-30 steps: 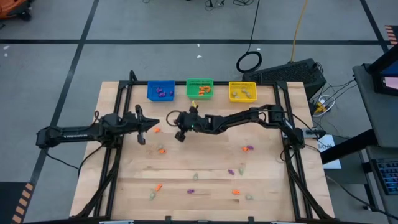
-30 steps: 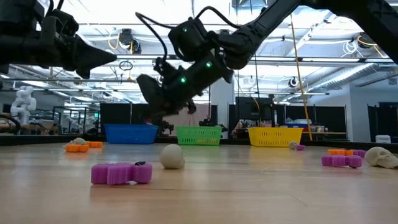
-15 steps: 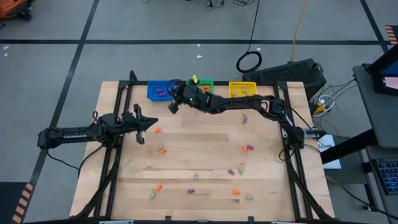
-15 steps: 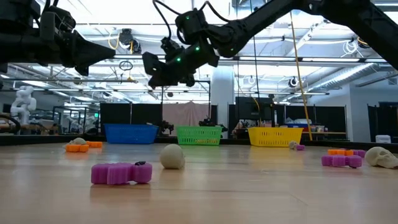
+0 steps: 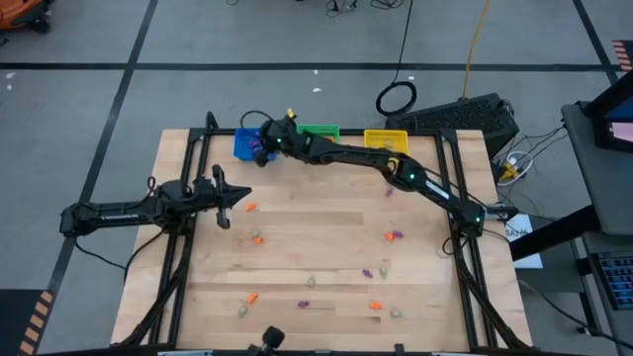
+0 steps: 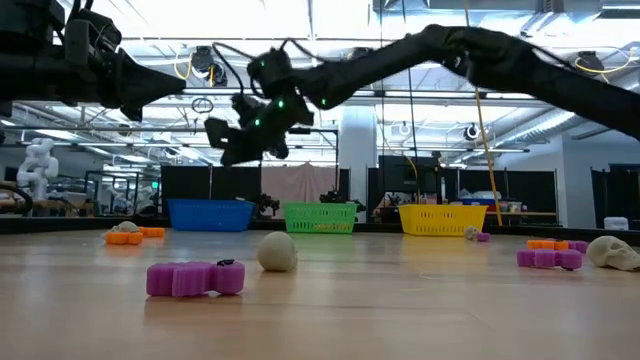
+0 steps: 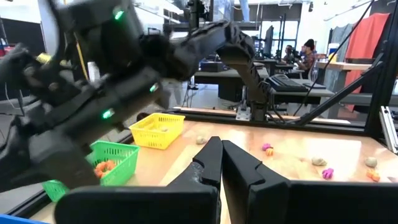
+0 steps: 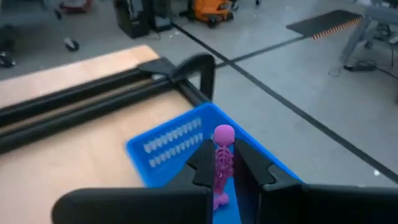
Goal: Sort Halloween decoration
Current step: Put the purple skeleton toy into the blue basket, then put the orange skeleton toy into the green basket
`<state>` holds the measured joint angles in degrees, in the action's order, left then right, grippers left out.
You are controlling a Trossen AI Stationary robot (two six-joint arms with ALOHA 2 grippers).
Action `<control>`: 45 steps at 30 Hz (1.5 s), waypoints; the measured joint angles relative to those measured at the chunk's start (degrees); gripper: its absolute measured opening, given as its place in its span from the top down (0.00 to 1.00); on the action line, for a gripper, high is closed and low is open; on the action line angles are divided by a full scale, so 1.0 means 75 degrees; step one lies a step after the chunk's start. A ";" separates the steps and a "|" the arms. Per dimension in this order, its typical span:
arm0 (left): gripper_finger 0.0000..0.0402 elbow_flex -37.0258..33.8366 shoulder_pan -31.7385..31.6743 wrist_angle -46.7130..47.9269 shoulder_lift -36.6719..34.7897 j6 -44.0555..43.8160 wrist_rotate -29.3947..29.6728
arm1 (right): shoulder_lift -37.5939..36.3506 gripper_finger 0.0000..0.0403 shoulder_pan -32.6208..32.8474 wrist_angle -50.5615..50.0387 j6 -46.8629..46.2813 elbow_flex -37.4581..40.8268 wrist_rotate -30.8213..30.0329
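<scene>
Holding a purple skeleton trinket (image 8: 221, 160) pinched between its fingers, my right tool (image 5: 263, 148) is hanging over the blue bin (image 5: 245, 144) at the far edge of the desk (image 5: 326, 237), with the arm stretching across from the right side. In the right wrist view the trinket is standing upright between the fingers, above the bin's inside. Purple pieces are lying inside the blue bin under the tool. Just to its right, the green bin (image 5: 318, 132) is carrying orange pieces, seen in the left wrist view, and the yellow bin (image 5: 386, 141) is sitting further right with pale pieces in it.

My left tool (image 5: 230, 201) is waiting above the left part of the desk, fingers pressed together and holding nothing.

Loose trinkets are lying scattered over the middle and near part of the desk: an orange one (image 5: 251, 208) just beside the left tool, a purple one (image 5: 396, 235) toward the right, and others near the front edge. The stretch of desk between the bins and those pieces is showing open wood.
</scene>
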<state>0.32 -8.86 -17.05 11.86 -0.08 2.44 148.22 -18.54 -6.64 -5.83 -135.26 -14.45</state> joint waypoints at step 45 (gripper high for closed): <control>0.97 -0.0006 0.0000 0.0541 0.0003 0.0050 -0.0061 | -0.0200 0.99 0.0380 0.0299 0.0077 0.0961 0.0465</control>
<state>0.27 -8.86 -13.00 11.88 0.30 1.98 146.71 -15.69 -4.39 -5.25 -128.05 -10.96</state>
